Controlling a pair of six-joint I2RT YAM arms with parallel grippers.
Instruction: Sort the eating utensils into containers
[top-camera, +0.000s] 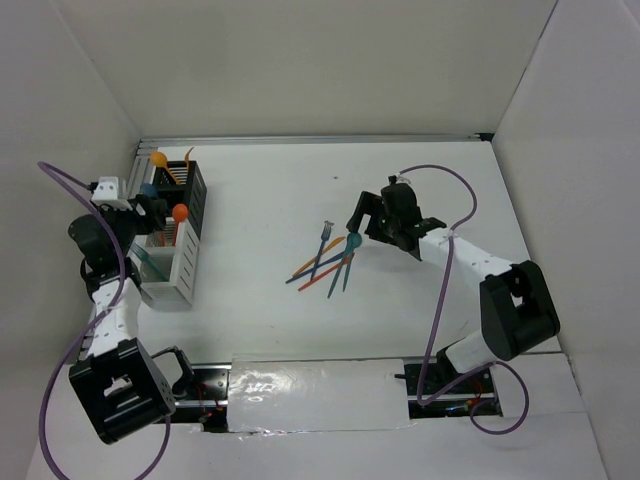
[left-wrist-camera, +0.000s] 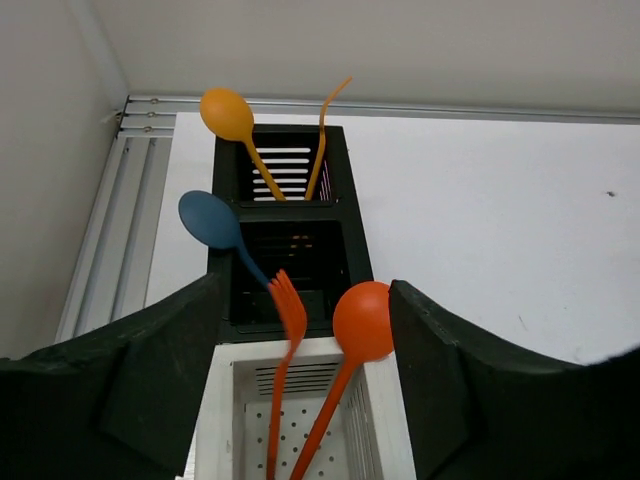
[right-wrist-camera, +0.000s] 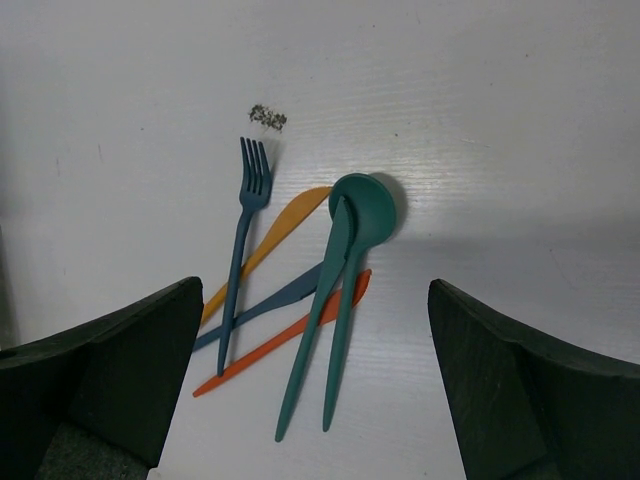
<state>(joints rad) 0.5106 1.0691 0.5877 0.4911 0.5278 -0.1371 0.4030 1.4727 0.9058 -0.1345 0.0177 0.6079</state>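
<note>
The containers (top-camera: 183, 225) stand in a row at the left: black slatted bins (left-wrist-camera: 352, 200) at the far end, then white ones (left-wrist-camera: 250, 352). An orange spoon (left-wrist-camera: 228, 115) and an orange fork (left-wrist-camera: 325, 135) stand in the far black bin. A dark blue spoon (left-wrist-camera: 210, 220) stands in the second one. A red-orange fork (left-wrist-camera: 288, 310), blurred, and a red-orange spoon (left-wrist-camera: 362, 320) stand in the white bin. My left gripper (left-wrist-camera: 305, 400) is open astride that bin and holds nothing. My right gripper (right-wrist-camera: 315, 390) is open and empty above the loose utensils (top-camera: 325, 262).
The loose pile on the table holds a teal spoon (right-wrist-camera: 365, 205), a teal knife (right-wrist-camera: 320, 310), a dark blue fork (right-wrist-camera: 245, 250), an orange knife (right-wrist-camera: 285, 225), a dark blue knife (right-wrist-camera: 270, 305) and a red-orange knife (right-wrist-camera: 290, 345). White walls enclose the table on three sides.
</note>
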